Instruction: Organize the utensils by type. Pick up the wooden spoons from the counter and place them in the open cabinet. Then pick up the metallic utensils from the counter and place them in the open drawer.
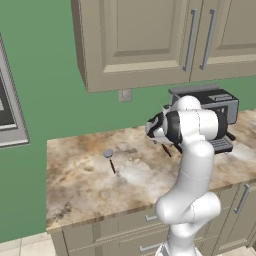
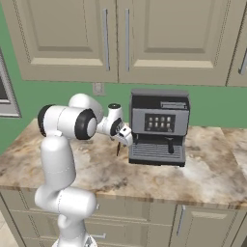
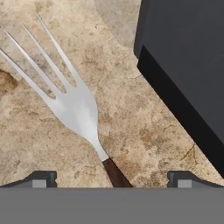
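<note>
Right under your hand cam lies a fork [image 3: 72, 103], silvery head w/ long thin tines and a dark brown handle running back between the jaws, which stand wide open w/ nothing in them. You've got the gripper [image 2: 124, 135] low over the table [image 1: 80, 185], just left of the black coffee machine [image 2: 159, 128]. Fork lies flat on the stone, close beside the machine's base but apart from it. Second metal utensil [image 1: 110, 160], round grey head w/ thin dark handle, sits well to the left on open table. Judging by looks, fork's light, stiff, slick and low-profile; take it across the handle near the neck, not the tines. Watch the machine's side when closing.
</note>
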Motion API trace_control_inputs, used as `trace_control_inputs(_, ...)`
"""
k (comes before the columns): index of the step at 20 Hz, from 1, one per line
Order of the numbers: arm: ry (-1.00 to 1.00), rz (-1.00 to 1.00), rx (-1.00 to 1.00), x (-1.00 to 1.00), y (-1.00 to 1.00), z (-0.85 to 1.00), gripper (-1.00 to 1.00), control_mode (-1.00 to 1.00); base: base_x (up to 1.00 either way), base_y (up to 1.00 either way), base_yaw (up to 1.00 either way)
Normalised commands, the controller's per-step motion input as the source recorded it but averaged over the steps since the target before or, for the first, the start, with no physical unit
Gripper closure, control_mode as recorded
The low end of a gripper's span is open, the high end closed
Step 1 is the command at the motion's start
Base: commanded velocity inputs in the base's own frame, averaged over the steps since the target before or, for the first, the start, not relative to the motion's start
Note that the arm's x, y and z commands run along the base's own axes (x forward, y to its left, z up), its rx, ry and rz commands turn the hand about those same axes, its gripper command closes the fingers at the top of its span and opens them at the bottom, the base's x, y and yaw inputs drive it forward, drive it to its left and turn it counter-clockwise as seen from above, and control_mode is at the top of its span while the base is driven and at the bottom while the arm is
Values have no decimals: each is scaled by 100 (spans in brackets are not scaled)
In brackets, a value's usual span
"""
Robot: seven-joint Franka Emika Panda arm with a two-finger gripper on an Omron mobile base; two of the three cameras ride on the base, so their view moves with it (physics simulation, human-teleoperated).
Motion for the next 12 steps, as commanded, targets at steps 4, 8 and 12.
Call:
trace_control_inputs(4,2,-9,0,0,11,-2,-100,-100,0,0,0)
trace_control_inputs(8,0,-11,0,0,12,0,-100,-100,0,0,0)
trace_control_inputs(12,0,-17,0,0,17,0,-100,-100,0,0,0)
